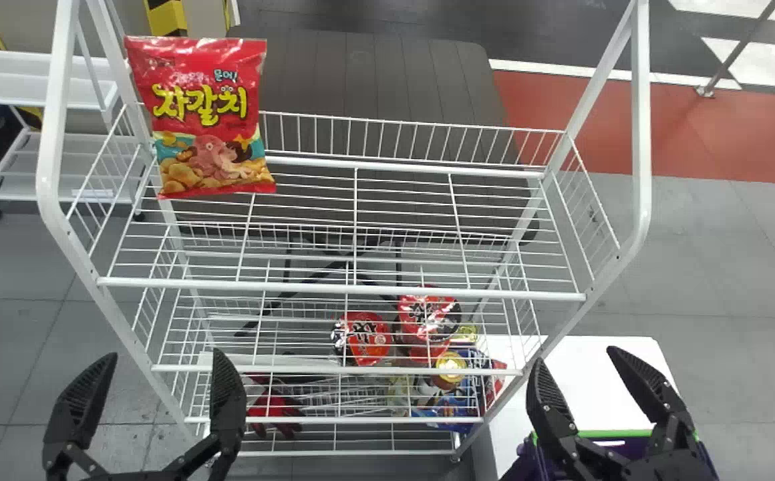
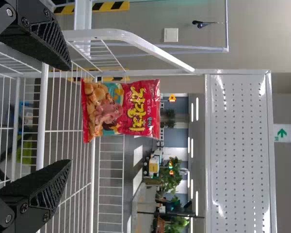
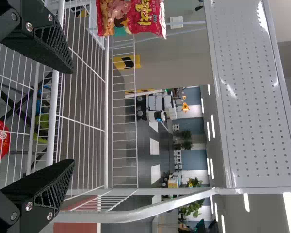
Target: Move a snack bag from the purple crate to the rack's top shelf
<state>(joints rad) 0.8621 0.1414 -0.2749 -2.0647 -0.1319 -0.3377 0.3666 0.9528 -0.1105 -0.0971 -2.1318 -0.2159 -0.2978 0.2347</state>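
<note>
In the head view my left gripper (image 1: 164,357) is at the lower left, in front of the rack, open and holding nothing. My right gripper (image 1: 574,357) is also open and empty, at the lower right over the purple crate (image 1: 618,433), whose green rim shows partly behind it. A red snack bag (image 1: 210,120) stands upright at the left end of the rack's top shelf (image 1: 341,287). The left wrist view has the snack bag (image 2: 121,110) beyond my open left gripper (image 2: 70,115), apart from it. My right gripper (image 3: 72,116) is likewise apart from the snack bag (image 3: 131,17).
White rack posts (image 1: 640,133) rise at both sides of the top shelf. Red-lidded cups (image 1: 369,337) and other packages sit on the lower shelves. A white table (image 1: 581,374) stands right of the rack, and another white shelf unit (image 1: 33,87) stands at the far left.
</note>
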